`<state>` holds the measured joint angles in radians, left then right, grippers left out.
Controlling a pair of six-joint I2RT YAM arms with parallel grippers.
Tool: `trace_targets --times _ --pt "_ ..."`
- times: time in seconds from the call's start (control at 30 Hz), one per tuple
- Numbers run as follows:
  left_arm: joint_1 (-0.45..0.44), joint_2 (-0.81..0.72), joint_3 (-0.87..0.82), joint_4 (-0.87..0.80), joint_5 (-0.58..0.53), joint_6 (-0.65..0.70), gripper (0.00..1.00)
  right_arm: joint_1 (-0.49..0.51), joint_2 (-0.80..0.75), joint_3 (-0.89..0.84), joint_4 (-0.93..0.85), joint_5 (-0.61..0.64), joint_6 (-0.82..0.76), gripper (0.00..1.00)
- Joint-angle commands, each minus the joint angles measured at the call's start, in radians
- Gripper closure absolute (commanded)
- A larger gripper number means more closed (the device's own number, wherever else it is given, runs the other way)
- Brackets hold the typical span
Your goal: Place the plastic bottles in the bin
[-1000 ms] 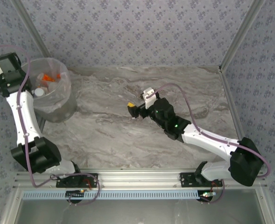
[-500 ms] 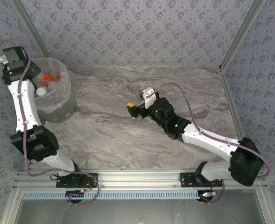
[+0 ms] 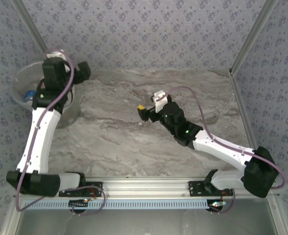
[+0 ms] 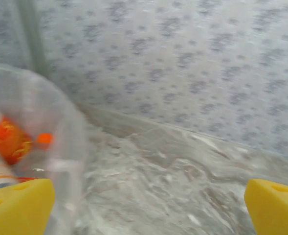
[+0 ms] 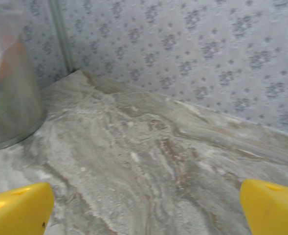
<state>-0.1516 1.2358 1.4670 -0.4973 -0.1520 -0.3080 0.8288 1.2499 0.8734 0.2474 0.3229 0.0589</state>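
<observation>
The bin (image 3: 20,78), a round translucent wastebasket, stands at the table's far left corner, partly covered by my left arm. Some of the plastic bottles lie inside it: an orange-labelled one (image 4: 9,139) shows through its wall (image 4: 60,147), and a blue patch (image 3: 29,93) shows from above. My left gripper (image 3: 83,70) hangs by the bin's right rim, pointing away from it. Its yellow fingers (image 4: 21,205) stand wide apart, open and empty (image 4: 148,208). My right gripper (image 3: 143,111) hovers over mid-table, open (image 5: 146,208), nothing between its fingers (image 5: 19,210). The bin (image 5: 9,93) appears far left there.
Patterned walls close off the back and both sides of the marble table (image 3: 134,142). A metal post (image 5: 60,34) rises in the back left corner beside the bin. Another post (image 3: 249,39) slants up at the back right.
My left arm has swung from behind the bin's left side across to its right rim. The right gripper has barely moved.
</observation>
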Motion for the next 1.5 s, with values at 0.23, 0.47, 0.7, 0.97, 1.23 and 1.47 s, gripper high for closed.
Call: trace_targets --times 0.23,0.47,0.7,0.97,1.23,1.47 --pt "-0.048 -0.135 -0.554 0.455 -0.052 0.192 0.01 -0.286 -0.159 -0.154 -0.068 0.126 0.106 0.00" --pt "0.010 -0.116 -0.836 0.680 -0.118 0.270 0.00 -0.514 -0.208 -0.283 -0.086 0.128 0.125 0.00" --pt "0.164 0.024 -0.940 0.799 -0.055 0.257 0.01 -0.659 -0.200 -0.390 -0.038 0.099 0.135 0.00" --pt "0.219 0.179 -0.932 0.944 0.098 0.315 0.00 -0.764 -0.149 -0.469 0.080 -0.045 0.086 0.00" --pt "0.236 0.123 -1.093 1.230 0.214 0.247 0.01 -0.832 -0.046 -0.523 0.233 -0.204 -0.039 0.00" --pt "0.176 0.315 -1.098 1.429 0.122 0.281 0.01 -0.847 0.029 -0.513 0.342 -0.271 -0.063 0.00"
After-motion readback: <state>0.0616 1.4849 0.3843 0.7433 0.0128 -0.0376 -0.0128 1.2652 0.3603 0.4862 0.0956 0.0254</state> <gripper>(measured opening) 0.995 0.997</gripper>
